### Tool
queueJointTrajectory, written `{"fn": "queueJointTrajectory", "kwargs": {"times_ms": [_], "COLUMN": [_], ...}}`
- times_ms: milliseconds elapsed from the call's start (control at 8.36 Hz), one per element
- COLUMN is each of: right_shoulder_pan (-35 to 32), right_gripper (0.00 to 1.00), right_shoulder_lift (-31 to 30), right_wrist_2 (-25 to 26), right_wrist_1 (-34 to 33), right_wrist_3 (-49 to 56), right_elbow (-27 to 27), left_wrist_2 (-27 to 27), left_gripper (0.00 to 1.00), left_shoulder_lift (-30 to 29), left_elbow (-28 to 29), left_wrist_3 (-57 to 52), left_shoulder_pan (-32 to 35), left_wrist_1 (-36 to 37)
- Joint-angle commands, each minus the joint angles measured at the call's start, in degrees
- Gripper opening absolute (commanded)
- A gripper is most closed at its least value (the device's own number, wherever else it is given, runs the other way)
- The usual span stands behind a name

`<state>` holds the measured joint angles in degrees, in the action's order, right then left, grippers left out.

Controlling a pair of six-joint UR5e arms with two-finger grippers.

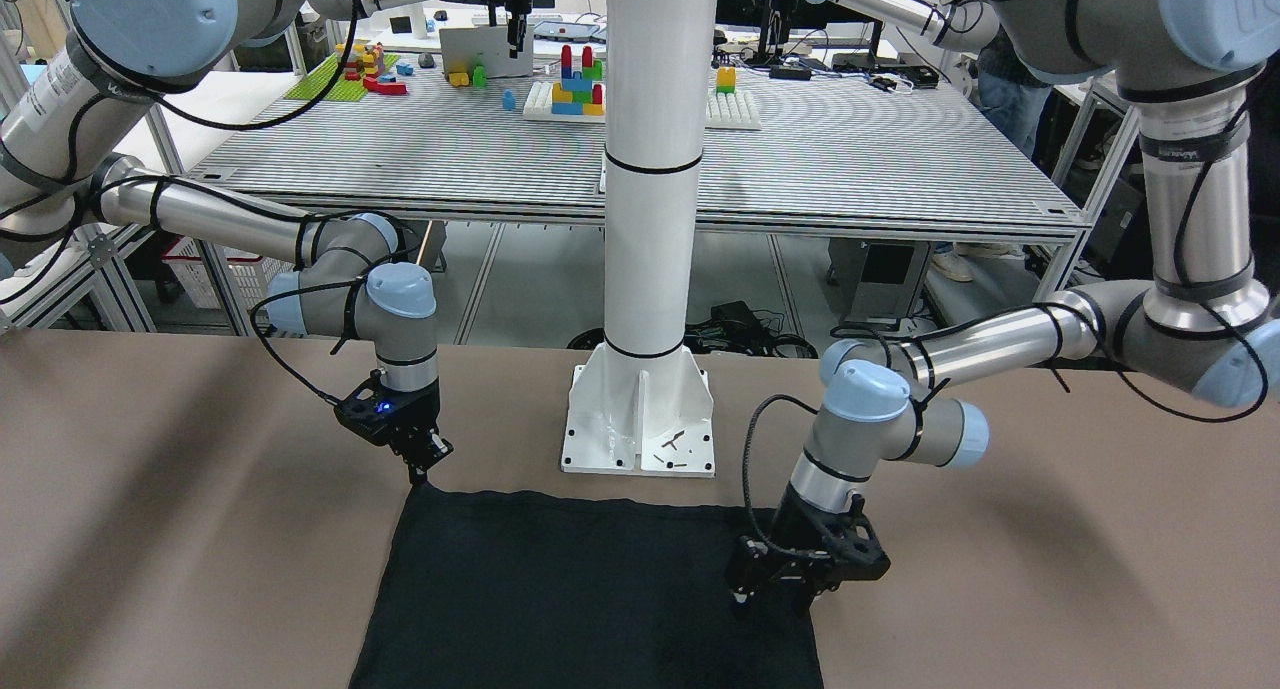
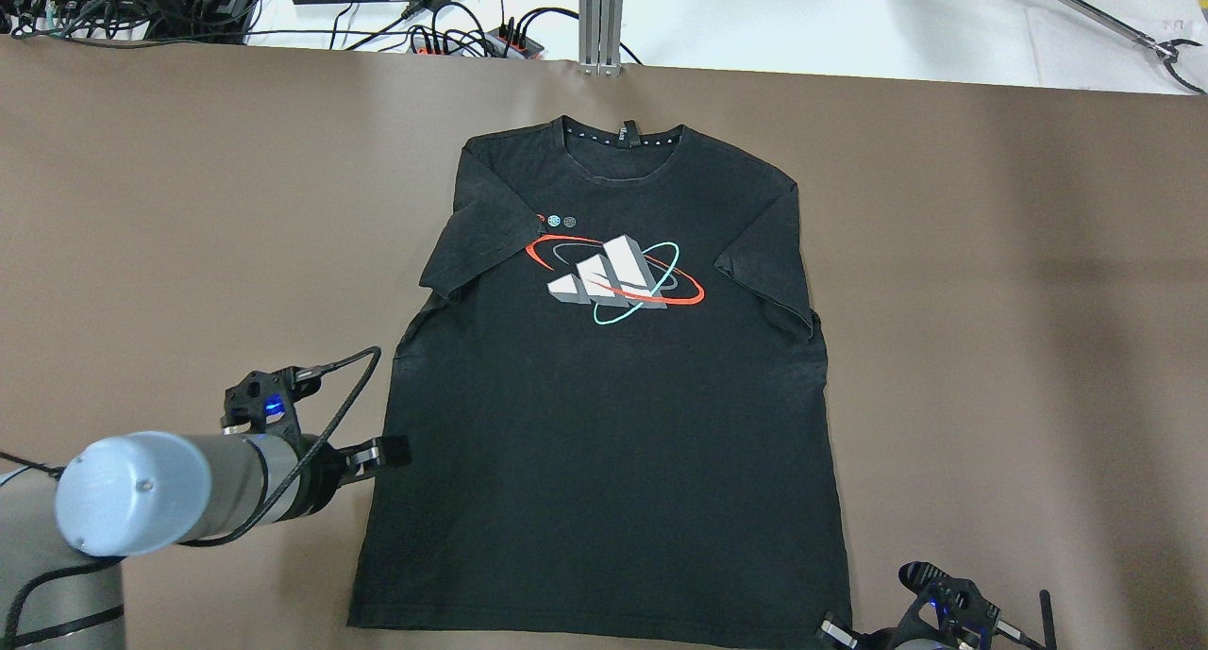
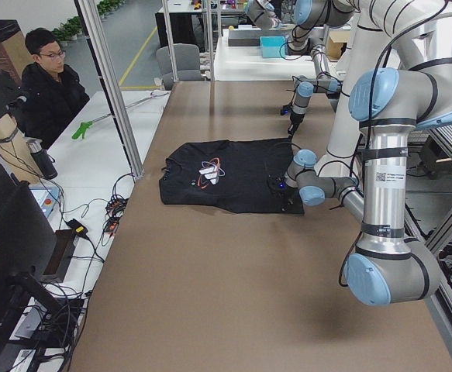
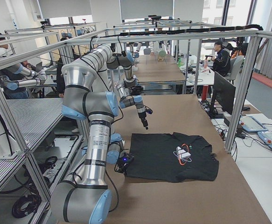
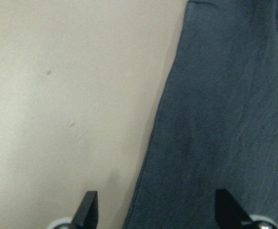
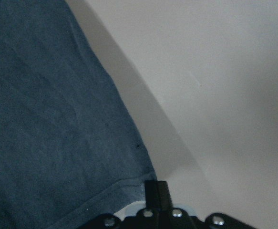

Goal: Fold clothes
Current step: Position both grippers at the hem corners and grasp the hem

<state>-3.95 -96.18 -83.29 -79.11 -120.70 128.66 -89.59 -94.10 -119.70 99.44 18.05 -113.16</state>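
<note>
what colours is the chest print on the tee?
Chest print: white-grey bars ringed by red and teal ovals. Overhead view shows it best.

Matt black cloth T-shirt point(image 2: 604, 424), smooth matt brown table point(image 2: 991, 348)

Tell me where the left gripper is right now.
In the overhead view the left gripper sits low on the left, at the left side edge of the black T-shirt; its wrist camera shows open jaws straddling that edge.
</note>
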Motion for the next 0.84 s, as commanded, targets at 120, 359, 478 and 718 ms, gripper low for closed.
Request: {"fn": "queueJointTrajectory", "kwargs": {"times_ms": [120,359,478,718], "right_shoulder_pan": [-0.09,-0.35,-0.36,-0.35], "right_gripper": [0.0,0.0,0.0,0.0], "right_shoulder_lift": [0.2,0.03,0.11,0.11], "right_wrist_2": [-0.03,-0.03,0.06,0.06], "right_wrist_1": [0.01,0.01,0.01,0.01], "right_wrist_3": [0.11,0.11,0.11,0.11], "right_elbow": [0.01,-0.16,-0.16,-0.34], "left_wrist_2": [7.82,9.26,9.26,9.08], "left_gripper": [0.64,0.6,0.56,0.48], "left_shoulder_lift": [4.71,4.46,4.19,3.4], "left_elbow": [-1.41,-0.71,-0.18,-0.18], "left_wrist_3": [9.18,10.77,10.77,10.68], "left_shoulder_pan": [-12.57,-14.71,-14.8,-14.89], "left_wrist_1": [0.57,0.57,0.57,0.57]}}
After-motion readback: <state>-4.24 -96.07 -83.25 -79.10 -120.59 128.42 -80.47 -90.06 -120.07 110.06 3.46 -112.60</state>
